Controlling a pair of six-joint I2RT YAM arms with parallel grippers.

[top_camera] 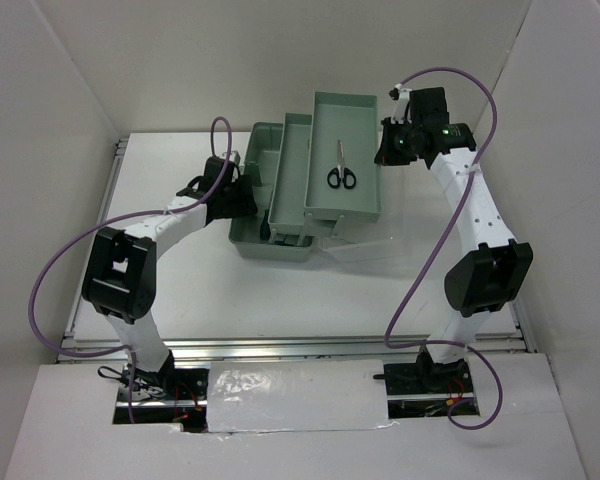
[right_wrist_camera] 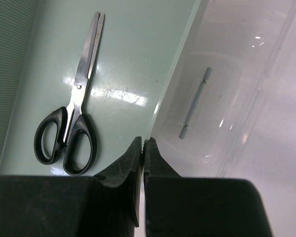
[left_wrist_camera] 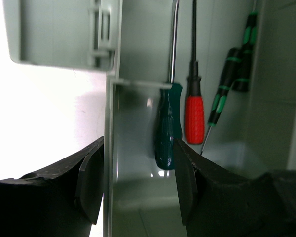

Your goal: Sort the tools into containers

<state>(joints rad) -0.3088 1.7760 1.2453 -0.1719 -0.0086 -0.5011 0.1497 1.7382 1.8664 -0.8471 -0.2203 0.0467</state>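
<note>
The sage-green toolbox point(top_camera: 280, 180) stands open mid-table, its trays fanned out to the right. Black-handled scissors point(top_camera: 341, 177) lie in the top tray point(top_camera: 365, 120) and also show in the right wrist view point(right_wrist_camera: 69, 133). My right gripper point(top_camera: 388, 150) is shut on that tray's right rim point(right_wrist_camera: 175, 74). My left gripper point(left_wrist_camera: 138, 182) is open, its jaws on either side of the base compartment's left wall point(left_wrist_camera: 110, 148). Inside lie a green-handled screwdriver point(left_wrist_camera: 167, 128), a red-handled one point(left_wrist_camera: 194, 116) and black-and-green ones point(left_wrist_camera: 227, 84). The hammer is out of view.
A clear plastic lid point(right_wrist_camera: 227, 84) hangs off the top tray's right side, also faint in the top view point(top_camera: 370, 238). White walls enclose the table on the left, back and right. The middle tray point(top_camera: 292, 160) overlaps the base.
</note>
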